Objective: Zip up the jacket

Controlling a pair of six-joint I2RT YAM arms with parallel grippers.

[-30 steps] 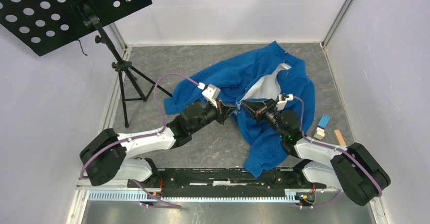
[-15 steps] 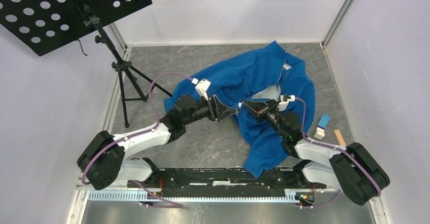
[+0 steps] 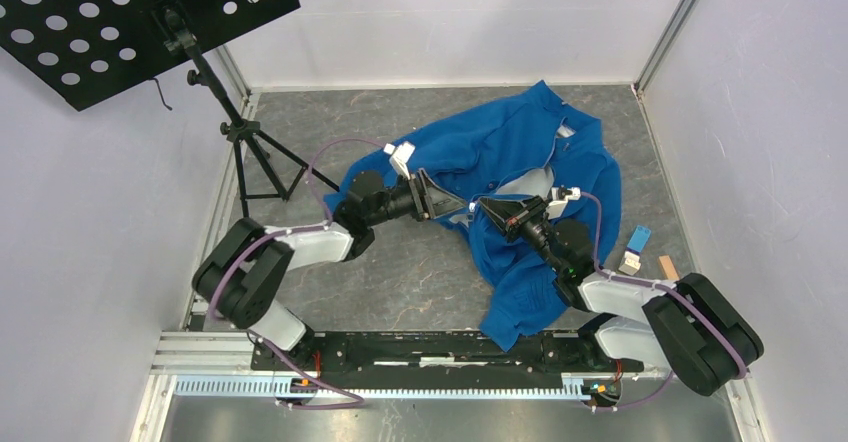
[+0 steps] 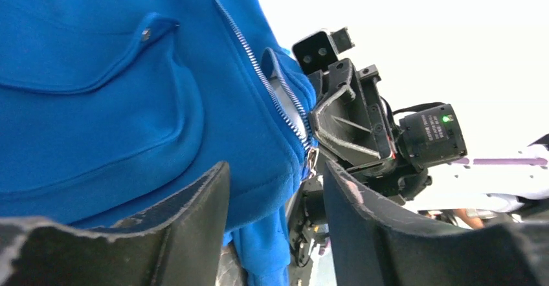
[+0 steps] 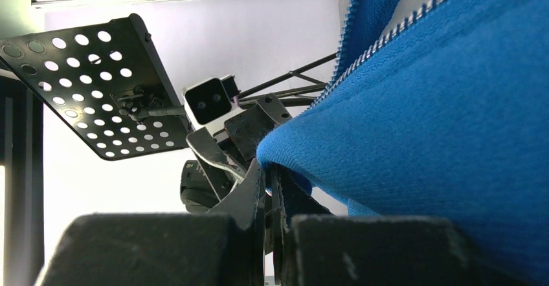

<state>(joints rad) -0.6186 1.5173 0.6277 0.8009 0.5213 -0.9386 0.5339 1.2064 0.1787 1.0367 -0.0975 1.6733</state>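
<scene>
The royal-blue jacket (image 3: 520,162) lies crumpled on the grey floor, with a sliver of pale lining (image 3: 528,184) showing. My left gripper (image 3: 452,206) stands open at the jacket's lower front edge. In the left wrist view, blue fleece and the zipper (image 4: 272,92) hang beyond the left gripper (image 4: 275,169), and the metal pull (image 4: 312,162) sits at the zipper's lower end. My right gripper (image 3: 484,202) faces it from the right, shut on the jacket's hem. In the right wrist view the right gripper (image 5: 268,169) pinches the blue edge (image 5: 388,137), with zipper teeth (image 5: 388,37) running above.
A black perforated music stand (image 3: 130,12) on a tripod (image 3: 255,167) stands at the back left. A small blue-and-white item (image 3: 636,244) and a wooden piece (image 3: 668,270) lie right of the jacket. White walls enclose the floor.
My left gripper has opened and let go of the jacket's edge, and its wrist shifted slightly back and left. The freed flap settled, covering more lining. The right gripper kept its hold.
</scene>
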